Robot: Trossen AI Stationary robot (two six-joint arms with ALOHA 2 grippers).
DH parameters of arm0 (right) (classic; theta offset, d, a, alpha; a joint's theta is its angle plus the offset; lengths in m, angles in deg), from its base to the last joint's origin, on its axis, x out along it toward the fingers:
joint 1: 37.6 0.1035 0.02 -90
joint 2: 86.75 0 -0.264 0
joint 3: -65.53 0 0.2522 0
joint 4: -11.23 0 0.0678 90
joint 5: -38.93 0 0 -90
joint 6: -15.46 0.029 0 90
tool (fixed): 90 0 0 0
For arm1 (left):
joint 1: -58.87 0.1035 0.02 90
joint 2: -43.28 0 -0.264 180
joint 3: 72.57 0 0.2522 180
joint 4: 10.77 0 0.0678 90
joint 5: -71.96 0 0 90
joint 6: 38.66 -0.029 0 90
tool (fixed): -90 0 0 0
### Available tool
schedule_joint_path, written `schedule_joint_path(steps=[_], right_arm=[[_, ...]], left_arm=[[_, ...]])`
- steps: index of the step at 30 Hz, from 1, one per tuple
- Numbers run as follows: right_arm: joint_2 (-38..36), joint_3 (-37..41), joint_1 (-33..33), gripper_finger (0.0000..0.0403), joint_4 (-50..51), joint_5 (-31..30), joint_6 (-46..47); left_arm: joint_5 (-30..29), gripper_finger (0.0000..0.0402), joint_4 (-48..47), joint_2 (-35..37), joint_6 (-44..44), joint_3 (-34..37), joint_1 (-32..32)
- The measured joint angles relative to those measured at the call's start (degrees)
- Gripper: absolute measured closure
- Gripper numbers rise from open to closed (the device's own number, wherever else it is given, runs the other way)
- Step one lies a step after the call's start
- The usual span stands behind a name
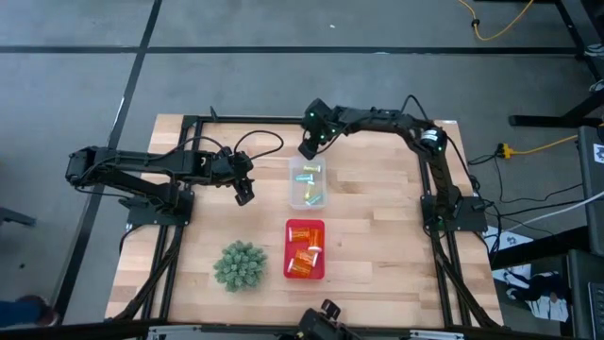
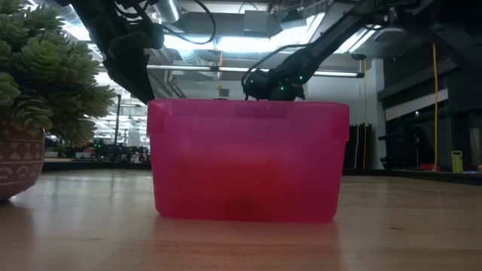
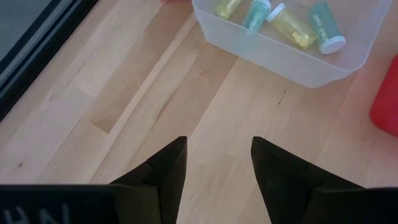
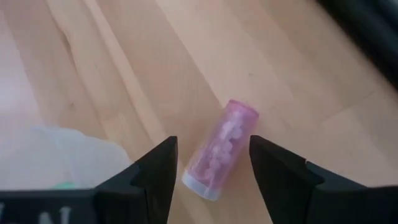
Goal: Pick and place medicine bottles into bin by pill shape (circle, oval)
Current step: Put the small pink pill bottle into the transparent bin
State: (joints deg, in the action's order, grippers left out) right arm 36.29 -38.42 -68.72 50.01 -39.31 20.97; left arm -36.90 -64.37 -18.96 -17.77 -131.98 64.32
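Observation:
A small pink vial [image 4: 221,149] with a pale cap lies on its side on the wooden table, just beyond the clear bin's far left corner. My right gripper [image 4: 211,142] is open above it, one finger on either side; I see no touch. It is hidden in the high view [image 1: 309,147]. My left gripper [image 1: 243,194] is open and empty over bare wood, left of the clear bin [image 1: 293,198]. That bin holds several pastel vials, yellow and teal [image 3: 292,26]. The red bin [image 1: 291,227] holds orange bottles [image 1: 304,257].
A green spiky plant [image 1: 239,265] in a pot stands left of the red bin near the front edge. In the low view the red bin [image 2: 248,162] fills the middle. Bare wood lies to the right of both bins.

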Motion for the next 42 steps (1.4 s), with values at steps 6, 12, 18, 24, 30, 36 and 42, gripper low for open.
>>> schedule_joint_path(steps=[6,12,18,24,30,36,42], right_arm=[[1.8,0.0,-0.6,0.0201,0.1,-0.1,-1.0],[1.9,0.0,-1.5,0.0201,-0.1,-0.8,-1.5],[2.2,0.0,-2.5,0.0201,1.0,-0.7,-1.7],[2.2,0.0,-4.0,0.0201,1.2,-2.1,-3.0],[2.2,0.0,-4.6,0.0201,1.2,-2.4,-7.2],[2.2,0.0,-4.5,0.0201,1.9,-4.6,-8.1],[2.2,0.0,-4.5,0.0201,2.7,-4.6,-10.7]], left_arm=[[0.0,0.0228,0.0,0.0,0.0,0.0,0.0],[0.0,0.0228,0.0,0.0,0.0,0.0,0.0],[0.0,0.0228,0.0,0.0,0.0,0.0,0.0],[0.0,0.0228,0.0,0.0,0.0,0.0,0.0],[0.0,0.0228,0.0,0.0,0.0,0.0,0.0],[0.0,0.0228,0.0,0.0,0.0,0.0,0.0],[0.0,0.0228,0.0,0.0,0.0,0.0,0.0]])
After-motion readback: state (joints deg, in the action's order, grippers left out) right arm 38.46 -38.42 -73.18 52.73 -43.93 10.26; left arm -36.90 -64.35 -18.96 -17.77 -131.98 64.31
